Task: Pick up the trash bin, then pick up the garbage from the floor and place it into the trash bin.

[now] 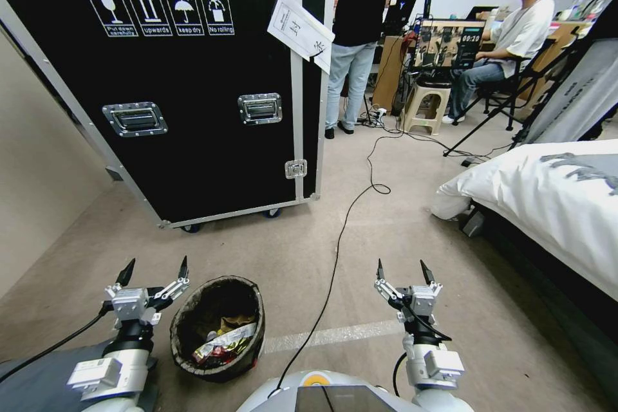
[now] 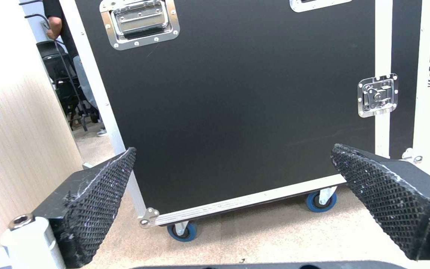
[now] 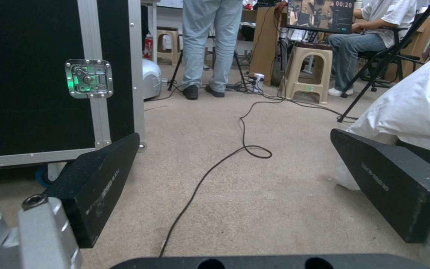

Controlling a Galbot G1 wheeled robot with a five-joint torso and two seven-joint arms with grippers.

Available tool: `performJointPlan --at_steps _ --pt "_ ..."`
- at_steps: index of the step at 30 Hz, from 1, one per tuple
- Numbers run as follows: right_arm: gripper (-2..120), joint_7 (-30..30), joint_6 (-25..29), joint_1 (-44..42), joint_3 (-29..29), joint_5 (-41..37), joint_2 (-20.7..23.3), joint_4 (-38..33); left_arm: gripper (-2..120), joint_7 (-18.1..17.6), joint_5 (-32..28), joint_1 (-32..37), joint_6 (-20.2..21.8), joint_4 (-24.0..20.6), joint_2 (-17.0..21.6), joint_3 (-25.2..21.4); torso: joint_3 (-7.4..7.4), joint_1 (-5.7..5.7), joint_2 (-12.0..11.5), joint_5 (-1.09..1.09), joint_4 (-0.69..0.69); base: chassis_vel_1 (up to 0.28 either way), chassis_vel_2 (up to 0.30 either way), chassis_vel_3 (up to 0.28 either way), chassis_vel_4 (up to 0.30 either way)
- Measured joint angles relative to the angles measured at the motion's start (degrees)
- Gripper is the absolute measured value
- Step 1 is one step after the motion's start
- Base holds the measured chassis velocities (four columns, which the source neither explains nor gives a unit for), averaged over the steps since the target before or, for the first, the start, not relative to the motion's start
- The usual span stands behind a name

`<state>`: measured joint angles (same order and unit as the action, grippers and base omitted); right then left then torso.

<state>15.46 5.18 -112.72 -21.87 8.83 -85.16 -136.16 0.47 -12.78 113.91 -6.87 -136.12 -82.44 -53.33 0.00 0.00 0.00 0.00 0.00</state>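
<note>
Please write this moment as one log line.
left gripper: open, beside trash bin | right gripper: open, empty | garbage: in bin

The round plastic trash bin (image 1: 217,328), lower left of the head view, carries a dark brown-black bag liner over its rim. The garbage (image 1: 222,340) inside shows red, white and yellow packets. The carpet-like floor (image 1: 386,238) is beige-grey, crossed by a pale tape line (image 1: 335,335) and a thin black cable (image 1: 335,257). The large flight case (image 1: 193,77), upper left, is black with silver metal edging, chrome handles, white handling symbols and blue castors (image 2: 181,231). The left claw (image 2: 232,186) has black fingers (image 2: 100,198) with a cross-hatched mesh pattern. The right claw (image 3: 235,175) has plain matte black fingers (image 3: 100,183). The bed cover (image 1: 553,193), right edge, is white with a grey print.
</note>
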Motion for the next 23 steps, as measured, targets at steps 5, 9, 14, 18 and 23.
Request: performJointPlan --at_steps 5,9,14,18,23 --pt "100 0.0 0.0 0.01 0.0 0.0 0.0 0.02 100 0.0 -0.03 -0.03 0.13 -0.03 0.02 0.01 0.0 0.0 0.0 0.0 0.0 0.0 0.0 0.0 0.0" --pt "100 0.0 0.0 0.01 0.01 0.0 0.0 0.04 100 0.0 -0.06 -0.04 0.18 -0.03 0.03 0.01 0.0 0.0 0.0 0.0 0.0 0.0 0.0 0.0 0.0" --pt "100 0.0 -0.01 0.01 0.01 0.0 0.0 0.06 100 -0.02 -0.1 -0.04 0.22 -0.04 0.05 0.01 0.0 0.0 0.0 0.0 0.0 0.0 0.0 0.0 0.0" --pt "100 0.0 -0.01 0.02 0.02 0.0 0.0 0.06 100 -0.03 -0.12 -0.04 0.24 -0.04 0.06 0.01 0.0 0.0 0.0 0.0 0.0 0.0 0.0 0.0 0.0" --pt "100 0.0 -0.02 0.02 0.02 -0.01 0.0 0.06 100 -0.04 -0.13 -0.05 0.26 -0.03 0.07 0.01 0.0 0.0 0.0 0.0 0.0 0.0 0.0 0.0 0.0"
